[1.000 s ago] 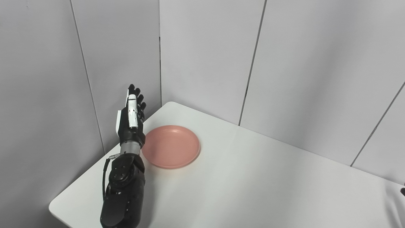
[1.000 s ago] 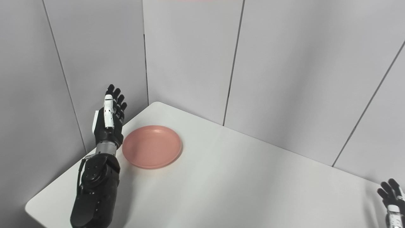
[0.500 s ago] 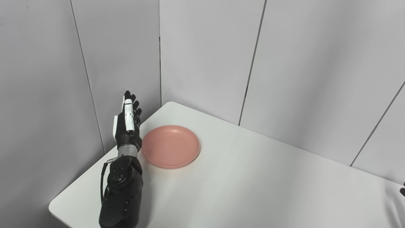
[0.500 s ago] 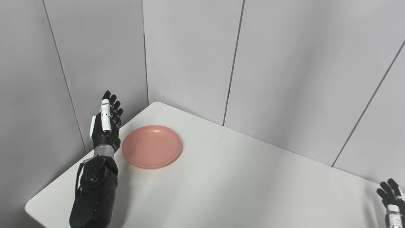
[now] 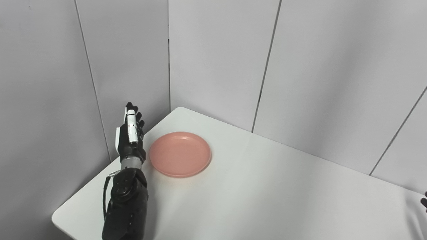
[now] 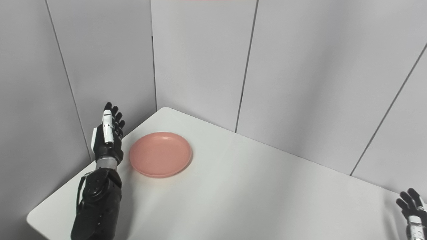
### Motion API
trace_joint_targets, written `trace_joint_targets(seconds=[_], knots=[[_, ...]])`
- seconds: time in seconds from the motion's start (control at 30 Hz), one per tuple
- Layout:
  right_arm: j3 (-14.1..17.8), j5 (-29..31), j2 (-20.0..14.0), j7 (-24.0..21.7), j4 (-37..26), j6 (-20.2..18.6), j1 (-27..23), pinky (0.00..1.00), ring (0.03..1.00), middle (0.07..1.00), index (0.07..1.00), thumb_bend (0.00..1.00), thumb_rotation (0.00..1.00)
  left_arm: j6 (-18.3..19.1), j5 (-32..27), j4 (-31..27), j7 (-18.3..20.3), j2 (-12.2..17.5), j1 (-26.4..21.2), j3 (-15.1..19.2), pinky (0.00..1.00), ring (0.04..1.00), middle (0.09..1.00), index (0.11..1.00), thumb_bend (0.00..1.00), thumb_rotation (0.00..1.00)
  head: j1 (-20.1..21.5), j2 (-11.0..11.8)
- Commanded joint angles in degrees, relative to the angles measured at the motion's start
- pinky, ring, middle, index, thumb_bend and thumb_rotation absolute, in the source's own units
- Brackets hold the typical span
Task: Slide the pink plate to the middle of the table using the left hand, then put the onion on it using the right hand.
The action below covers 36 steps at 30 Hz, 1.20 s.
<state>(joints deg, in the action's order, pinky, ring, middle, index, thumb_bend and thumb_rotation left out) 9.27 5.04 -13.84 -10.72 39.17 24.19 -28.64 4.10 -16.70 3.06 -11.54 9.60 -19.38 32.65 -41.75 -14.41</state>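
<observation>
Left hand (image 5: 130, 136) is hovering with fingers spread and holding nothing at nine o'clock of the pink plate (image 5: 180, 154), which is sitting near the white table's (image 5: 267, 196) ten o'clock corner, while the right hand (image 6: 412, 208) is waiting spread at four o'clock.

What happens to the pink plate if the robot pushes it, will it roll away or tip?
The pink plate lies flat and looks shallow, so it probably slides rather than rolls. The white table looks smooth, so it may glide easily. Its raised rim might lift slightly if pushed high.
</observation>
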Motion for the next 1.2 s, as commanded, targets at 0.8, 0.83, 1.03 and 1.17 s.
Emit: trace_joint_targets(seconds=[0.8,0.83,1.03,1.17], knots=[[0.70,0.64,3.14,-1.61,9.68,2.73,11.28,0.98,0.908,0.904,0.940,0.48,0.91,-4.83,-2.85,3.26,-0.08,2.46,0.33,1.64,1.00,0.997,0.996,0.979,0.40,1.00,-0.83,-1.07],[0.72,0.63,3.13,-1.57,9.73,2.73,11.26,0.98,0.908,0.904,0.940,0.48,0.91,-4.81,-2.77,3.33,-0.14,2.47,0.39,1.55,1.00,0.999,0.997,0.980,0.40,1.00,-0.83,-1.07],[0.58,0.53,3.06,-1.91,9.16,2.73,11.50,0.98,0.916,0.916,0.951,0.48,0.92,-4.28,-1.53,4.88,-0.87,2.66,0.24,1.09,1.00,0.989,0.991,0.978,0.41,1.00,-0.95,-1.25],[0.68,0.57,3.21,-1.69,8.86,2.73,11.59,0.99,0.914,0.915,0.949,0.48,0.90,-4.44,-2.12,6.50,0.01,3.11,0.06,0.87,1.00,0.992,0.997,0.990,0.40,1.00,-0.91,-1.33]])
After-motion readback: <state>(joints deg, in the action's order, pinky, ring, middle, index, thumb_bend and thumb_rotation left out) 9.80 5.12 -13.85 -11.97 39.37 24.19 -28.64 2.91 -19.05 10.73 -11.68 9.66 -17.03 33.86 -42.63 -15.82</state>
